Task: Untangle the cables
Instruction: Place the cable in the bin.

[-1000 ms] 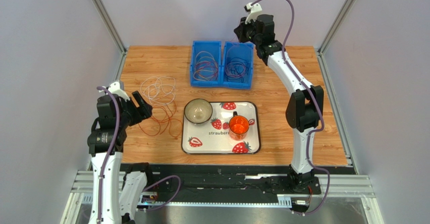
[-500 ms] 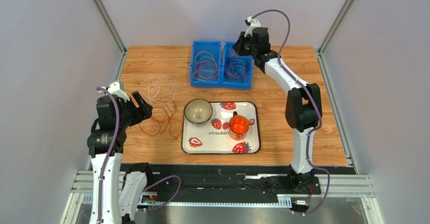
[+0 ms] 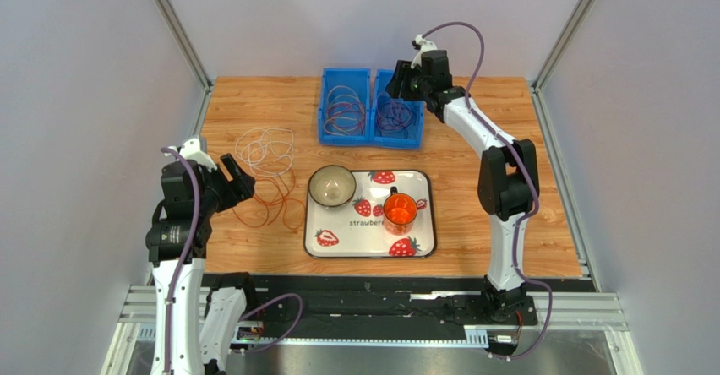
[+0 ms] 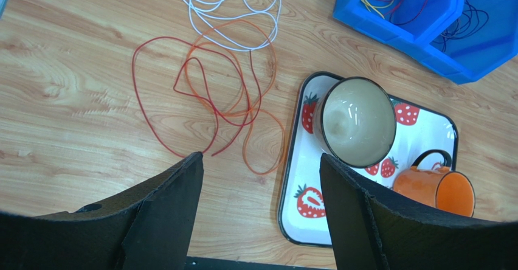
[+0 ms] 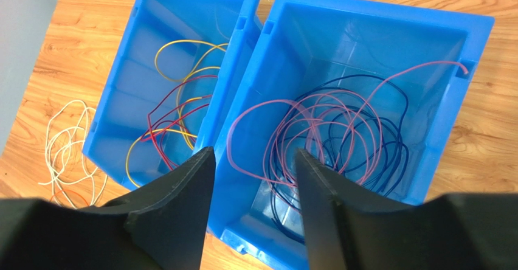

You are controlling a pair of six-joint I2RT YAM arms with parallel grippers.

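Loose cables on the bench and in two blue bins; both tools empty.
The left tool hangs with jaws wide apart above the red and orange loops, gripping nothing; the white loops overlap them on the far side, so the tangle's long axis runs near to far; the right tool, jaws parted and empty, hovers over the right bin, where pink and dark coils lie, one pink end pointing into a corner.

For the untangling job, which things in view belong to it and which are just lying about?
Job: white cable, red and orange cables, on the table; yellow and red cables, pink and dark blue cables, in the blue bins.
Lying about: strawberry tray; bowl; orange mug.
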